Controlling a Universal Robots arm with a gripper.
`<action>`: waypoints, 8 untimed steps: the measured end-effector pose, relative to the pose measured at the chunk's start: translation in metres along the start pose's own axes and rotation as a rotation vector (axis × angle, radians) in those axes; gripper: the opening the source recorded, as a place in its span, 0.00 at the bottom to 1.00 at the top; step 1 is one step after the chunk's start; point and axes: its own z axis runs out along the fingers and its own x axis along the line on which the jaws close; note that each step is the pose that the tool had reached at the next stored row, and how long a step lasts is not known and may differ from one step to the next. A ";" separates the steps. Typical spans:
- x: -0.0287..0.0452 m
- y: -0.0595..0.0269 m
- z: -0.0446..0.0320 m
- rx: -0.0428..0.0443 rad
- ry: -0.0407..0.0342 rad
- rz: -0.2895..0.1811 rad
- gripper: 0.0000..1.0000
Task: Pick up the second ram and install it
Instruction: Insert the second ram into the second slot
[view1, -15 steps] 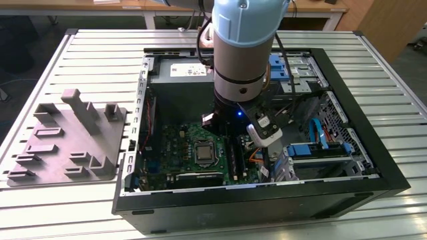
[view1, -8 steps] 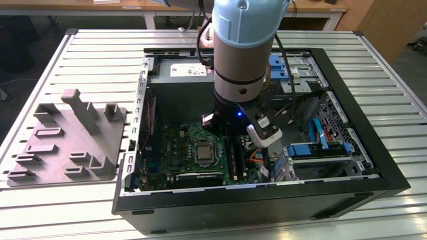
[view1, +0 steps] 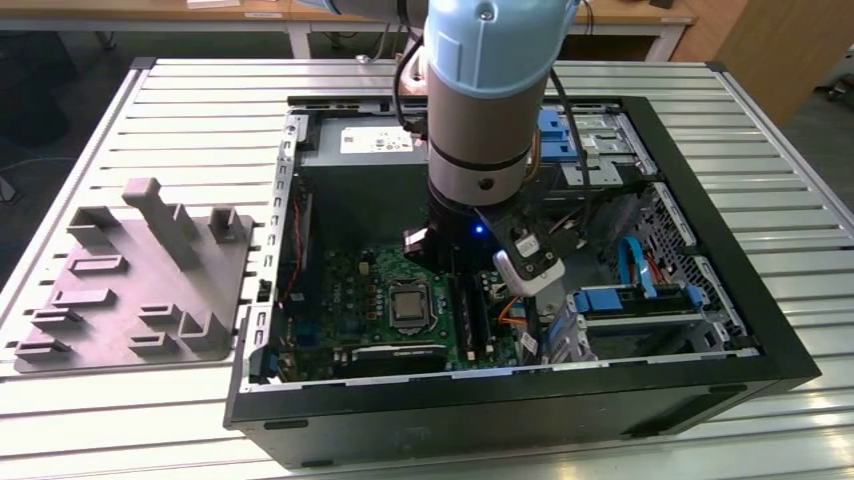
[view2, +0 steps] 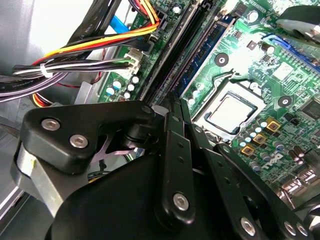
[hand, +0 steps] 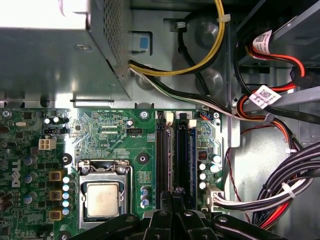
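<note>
My gripper (view2: 172, 102) hangs low inside the open computer case (view1: 400, 420), over the memory slots of the green motherboard (hand: 105, 135). In both wrist views its black fingers (hand: 172, 217) are pressed together, and their tips reach down onto a long black slot rail (view2: 175, 60). A dark bluish-green ram stick (hand: 183, 160) sits seated in the slot right beside the fingertips, also seen as the ram stick (view2: 207, 47). I cannot tell whether this stick is the second ram or whether a thin board is pinched edge-on between the fingers. In the exterior view the gripper (view1: 461, 285) is beside the processor socket (view1: 404, 300).
Cable bundles (hand: 280, 195) crowd the side of the slots nearer the drive bays (view1: 641, 300). The metal power supply box (hand: 55, 60) lies beyond the board. A grey holding fixture (view1: 140, 280) stands on the slatted table at the exterior view's left.
</note>
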 end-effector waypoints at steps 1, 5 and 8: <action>0.0000 0.0000 0.0000 0.0002 0.0001 0.000 0.12; 0.0000 0.0000 0.0003 0.0002 0.0001 0.000 0.12; 0.0001 0.0000 0.0009 0.0000 0.0000 0.000 0.12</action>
